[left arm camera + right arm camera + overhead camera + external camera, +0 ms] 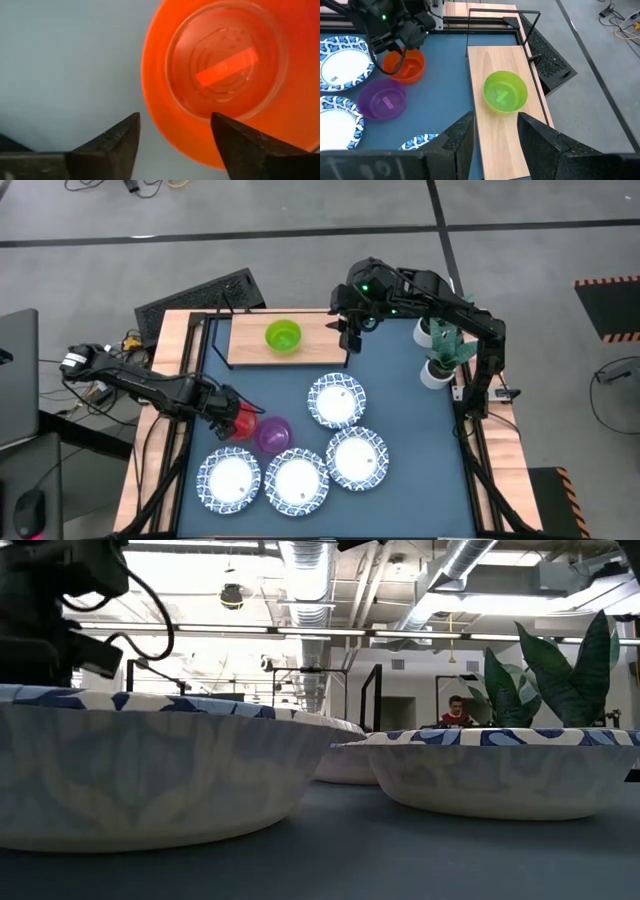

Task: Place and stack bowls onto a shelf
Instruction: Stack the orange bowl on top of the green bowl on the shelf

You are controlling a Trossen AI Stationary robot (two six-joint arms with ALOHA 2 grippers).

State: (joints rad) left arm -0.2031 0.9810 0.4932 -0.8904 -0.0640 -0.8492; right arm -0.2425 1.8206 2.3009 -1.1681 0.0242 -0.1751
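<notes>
A red bowl (241, 423) and a purple bowl (273, 434) stand on the blue table, left of centre. A green bowl (283, 336) stands upright on the wooden shelf board (250, 345) at the far side. Four white bowls with blue rims (337, 401) (357, 458) (297, 480) (229, 478) lie near the front. My left gripper (175, 119) is open above the red bowl (225, 65), one finger outside its rim and one over its inside; I cannot tell whether it touches. My right gripper (495, 120) is open and empty over the shelf's right end, near the green bowl (505, 91).
A white plant pot with a green plant (438, 365) stands at the table's right edge. A black keyboard-like object (200, 295) lies beyond the shelf's left end. The shelf's black wire posts (520, 30) rise around the board. A person (457, 712) sits far off in the room.
</notes>
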